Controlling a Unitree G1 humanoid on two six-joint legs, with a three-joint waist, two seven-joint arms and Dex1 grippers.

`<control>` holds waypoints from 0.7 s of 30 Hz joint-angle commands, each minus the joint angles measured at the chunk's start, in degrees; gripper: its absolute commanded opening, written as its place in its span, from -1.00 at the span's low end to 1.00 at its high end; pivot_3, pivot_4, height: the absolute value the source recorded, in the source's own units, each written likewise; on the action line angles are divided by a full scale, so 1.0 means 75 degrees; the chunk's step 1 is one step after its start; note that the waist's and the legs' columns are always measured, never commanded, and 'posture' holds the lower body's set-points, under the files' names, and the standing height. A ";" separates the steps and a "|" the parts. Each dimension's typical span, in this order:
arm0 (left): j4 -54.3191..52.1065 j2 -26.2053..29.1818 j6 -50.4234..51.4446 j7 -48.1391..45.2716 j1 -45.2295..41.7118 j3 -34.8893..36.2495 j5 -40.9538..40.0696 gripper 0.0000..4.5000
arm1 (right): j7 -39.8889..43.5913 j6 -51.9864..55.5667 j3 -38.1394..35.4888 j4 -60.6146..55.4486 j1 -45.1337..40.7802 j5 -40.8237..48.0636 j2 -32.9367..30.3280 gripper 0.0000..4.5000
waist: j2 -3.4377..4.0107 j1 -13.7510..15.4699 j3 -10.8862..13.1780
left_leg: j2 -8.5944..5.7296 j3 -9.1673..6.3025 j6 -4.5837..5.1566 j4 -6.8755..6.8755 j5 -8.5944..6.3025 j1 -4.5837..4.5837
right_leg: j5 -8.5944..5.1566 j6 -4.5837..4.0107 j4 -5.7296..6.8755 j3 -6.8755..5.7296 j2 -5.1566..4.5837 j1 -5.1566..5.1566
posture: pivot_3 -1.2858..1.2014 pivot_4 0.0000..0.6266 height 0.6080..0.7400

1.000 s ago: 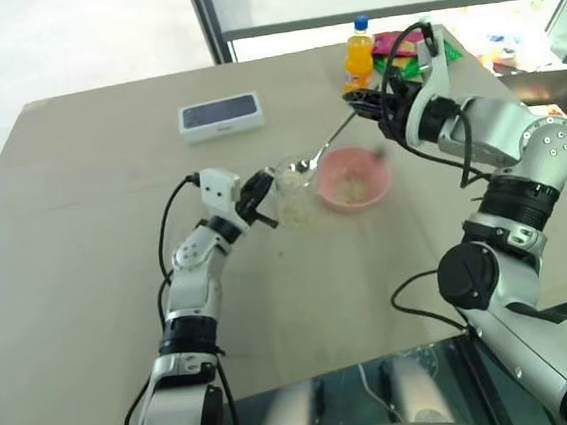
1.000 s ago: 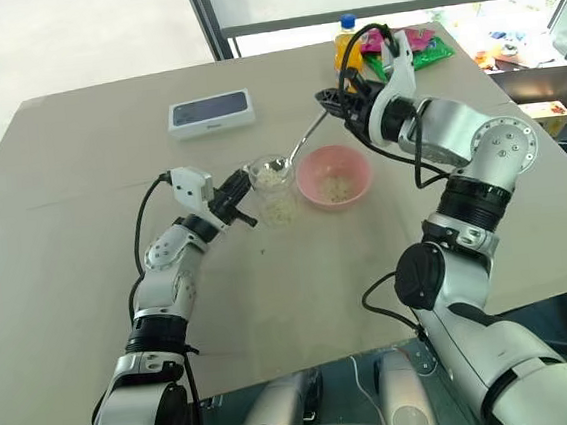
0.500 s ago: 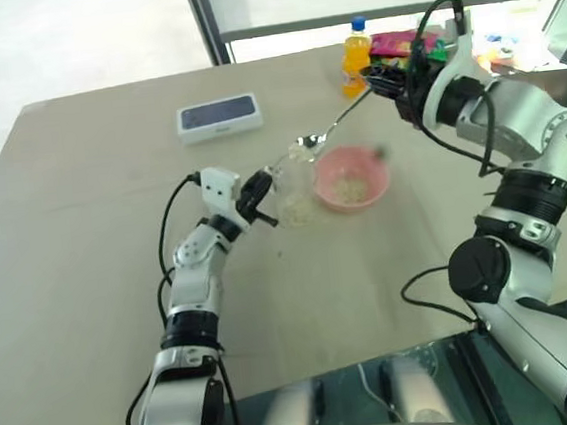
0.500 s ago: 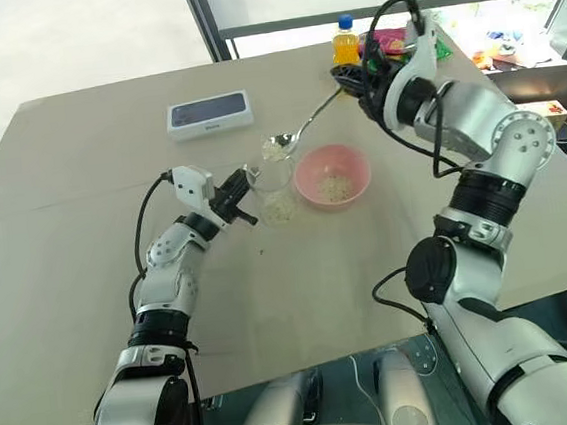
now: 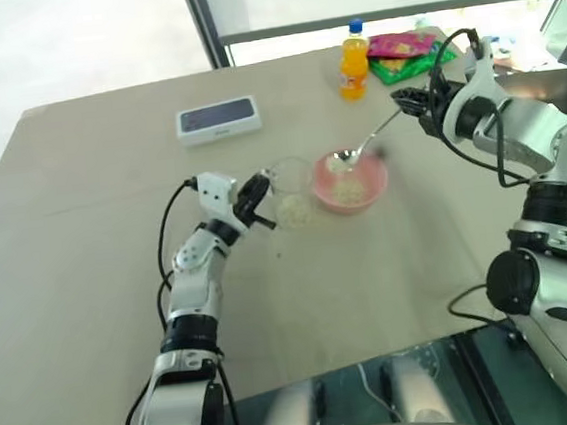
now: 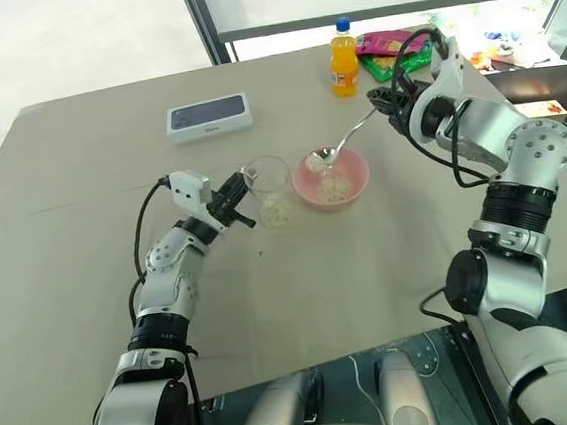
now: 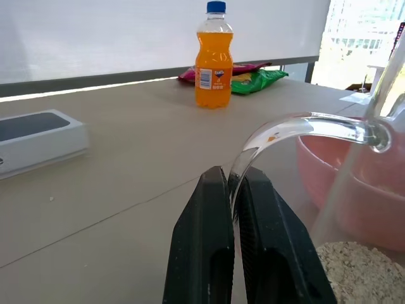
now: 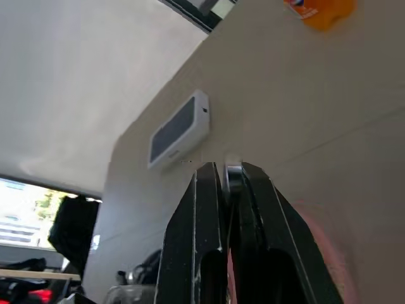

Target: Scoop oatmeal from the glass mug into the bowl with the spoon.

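Observation:
The glass mug (image 6: pixel 269 188) stands mid-table with oatmeal (image 7: pixel 362 278) in its bottom. My left gripper (image 7: pixel 231 175) is shut on the mug's clear handle from the left. Just right of the mug sits the pink bowl (image 6: pixel 335 179), with some oatmeal (image 6: pixel 336 188) inside. My right gripper (image 6: pixel 392 108) is shut on the end of the spoon's handle, up and to the right of the bowl. The spoon (image 5: pixel 341 161) slants down to the left, its oval end over the bowl's left half, carrying a small pale clump.
A white box with a dark top (image 6: pixel 208 116) lies at the back left. An orange drink bottle (image 6: pixel 342 45) and colourful snack packets (image 6: pixel 388 46) are at the back right. The table's near half (image 6: pixel 302 301) is bare; a few flakes lie near the mug.
My right gripper lifted the spoon out of the mug and swung it right. Its oval end is now over the bowl. The left gripper and mug stayed still.

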 commanded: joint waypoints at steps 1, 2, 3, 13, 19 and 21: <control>0.0227 0.0036 0.0164 -0.0043 0.0377 -0.0176 0.0256 -0.99 | 0.1381 -0.0742 0.1069 -0.0672 -0.0121 -0.1038 -0.0396 -1.00 | 0.0002 -0.0014 -0.0001 | 0.0001 0.0002 0.0000 -0.0001 0.0000 0.0001 | 0.0000 0.0000 0.0000 0.0001 0.0001 -0.0001 | 0.03 -0.52 1.00; 0.0203 0.0037 0.0168 -0.0035 0.0404 -0.0173 0.0258 -0.99 | 0.1685 -0.0979 0.1351 -0.0751 -0.0115 -0.1368 -0.0495 -1.00 | 0.0002 -0.0015 -0.0001 | 0.0002 0.0001 0.0000 -0.0001 0.0000 0.0002 | 0.0000 0.0000 0.0000 0.0002 0.0003 -0.0001 | 0.03 -0.52 1.00; 0.0175 0.0033 0.0177 -0.0022 0.0428 -0.0170 0.0256 -0.99 | 0.2102 -0.1250 0.1701 -0.0845 -0.0116 -0.1732 -0.0631 -1.00 | 0.0002 -0.0011 -0.0001 | 0.0002 0.0001 0.0000 -0.0001 0.0000 0.0002 | 0.0000 0.0000 -0.0001 0.0001 0.0003 -0.0001 | 0.03 -0.52 1.00; 0.0070 -0.0009 0.0281 0.0064 0.0477 -0.0120 0.0180 -0.99 | 0.5215 -0.3428 0.4442 -0.2164 0.0033 -0.4583 -0.1638 -1.00 | 0.0001 0.0006 -0.0001 | 0.0002 -0.0005 -0.0002 -0.0002 0.0000 0.0002 | 0.0000 0.0001 -0.0011 -0.0003 0.0003 0.0001 | 0.03 -0.52 1.00; 0.0075 -0.0029 0.0321 0.0062 0.0440 -0.0132 0.0142 -0.99 | 0.6066 -0.4159 0.5018 -0.2563 0.0224 -0.5593 -0.1853 -1.00 | -0.0001 0.0021 -0.0001 | 0.0002 -0.0007 -0.0015 -0.0001 0.0007 0.0002 | 0.0000 0.0001 -0.0015 -0.0006 0.0002 0.0002 | 0.03 -0.52 1.00; 0.0071 -0.0035 0.0333 0.0062 0.0436 -0.0145 0.0145 -0.99 | 0.5979 -0.3806 0.4652 -0.2554 0.0212 -0.5354 -0.1617 -1.00 | -0.0001 0.0027 0.0000 | 0.0002 -0.0007 -0.0032 -0.0001 0.0017 0.0002 | 0.0000 0.0001 -0.0015 -0.0005 0.0001 0.0003 | 0.03 -0.52 1.00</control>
